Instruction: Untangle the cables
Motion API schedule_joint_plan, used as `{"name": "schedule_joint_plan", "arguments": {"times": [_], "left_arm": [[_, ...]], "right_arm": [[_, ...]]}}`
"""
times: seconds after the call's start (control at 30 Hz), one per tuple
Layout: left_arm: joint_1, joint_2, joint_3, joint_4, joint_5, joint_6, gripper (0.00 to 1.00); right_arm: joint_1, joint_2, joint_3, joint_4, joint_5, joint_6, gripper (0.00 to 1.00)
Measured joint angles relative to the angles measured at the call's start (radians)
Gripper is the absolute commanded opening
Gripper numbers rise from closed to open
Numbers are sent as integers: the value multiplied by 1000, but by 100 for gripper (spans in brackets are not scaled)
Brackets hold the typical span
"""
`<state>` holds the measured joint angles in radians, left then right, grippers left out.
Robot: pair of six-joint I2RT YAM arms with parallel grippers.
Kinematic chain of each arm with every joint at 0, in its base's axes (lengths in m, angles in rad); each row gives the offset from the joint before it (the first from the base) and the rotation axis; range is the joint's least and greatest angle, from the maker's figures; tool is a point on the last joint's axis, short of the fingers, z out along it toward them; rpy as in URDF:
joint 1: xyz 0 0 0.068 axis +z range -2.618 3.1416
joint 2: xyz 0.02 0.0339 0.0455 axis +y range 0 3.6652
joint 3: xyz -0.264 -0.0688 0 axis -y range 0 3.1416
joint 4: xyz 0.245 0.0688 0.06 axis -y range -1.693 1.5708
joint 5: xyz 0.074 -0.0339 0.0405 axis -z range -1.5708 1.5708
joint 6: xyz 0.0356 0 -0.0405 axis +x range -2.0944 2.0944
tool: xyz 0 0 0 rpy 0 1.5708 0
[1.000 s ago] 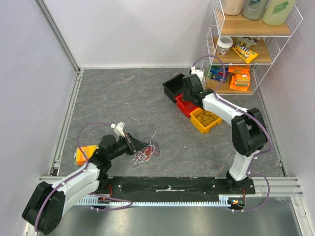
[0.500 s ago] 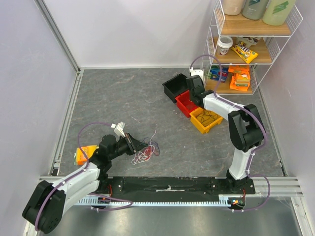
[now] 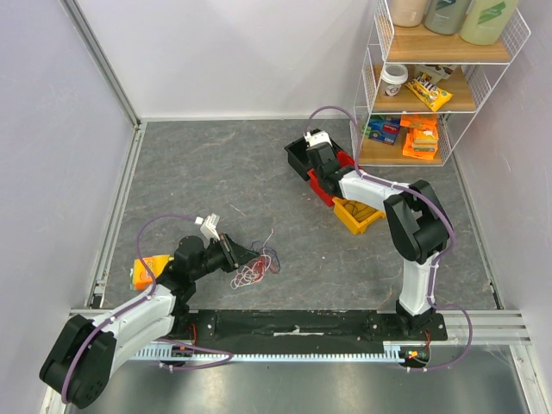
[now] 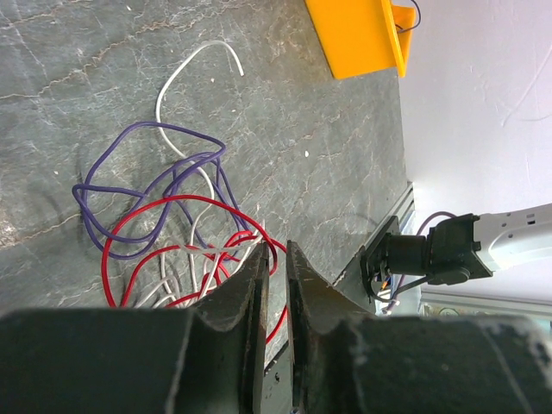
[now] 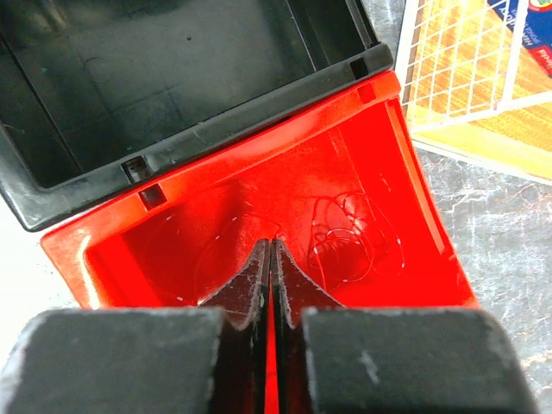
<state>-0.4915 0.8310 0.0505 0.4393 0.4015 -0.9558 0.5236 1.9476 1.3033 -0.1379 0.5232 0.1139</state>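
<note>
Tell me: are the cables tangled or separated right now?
Tangled. The cables lie in one clump, red, purple and white strands looping across each other.

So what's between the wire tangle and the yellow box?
Nothing, only bare grey table lies between the cables and the yellow box; the top view shows it.
</note>
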Motion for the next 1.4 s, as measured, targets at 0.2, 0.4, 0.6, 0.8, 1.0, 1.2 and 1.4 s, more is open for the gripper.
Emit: {"name": "schedule_joint_plan", "arguments": {"times": [0.2, 0.4, 0.6, 0.8, 1.0, 1.2, 1.4], "left_arm": [[0, -1, 0, 4, 0, 0, 19], [0, -1, 0, 4, 0, 0, 19], [0, -1, 0, 5, 0, 0, 19], [0, -2, 0, 4, 0, 0, 19], [0, -4, 0, 5, 0, 0, 19], [0, -4, 0, 5, 0, 0, 19], [0, -5, 0, 5, 0, 0, 19]], "right_arm": [[-3, 0, 4, -8, -10, -2, 23], [-3, -14, 22, -28, -9, 9, 27], [-3, -47, 42, -56, 1, 24, 32], [-3, -53, 57, -70, -5, 26, 29], [-6, -52, 57, -83, -33, 50, 31], [-26, -53, 57, -92, -24, 176, 45], [-43, -57, 57, -95, -105, 340, 46]]}}
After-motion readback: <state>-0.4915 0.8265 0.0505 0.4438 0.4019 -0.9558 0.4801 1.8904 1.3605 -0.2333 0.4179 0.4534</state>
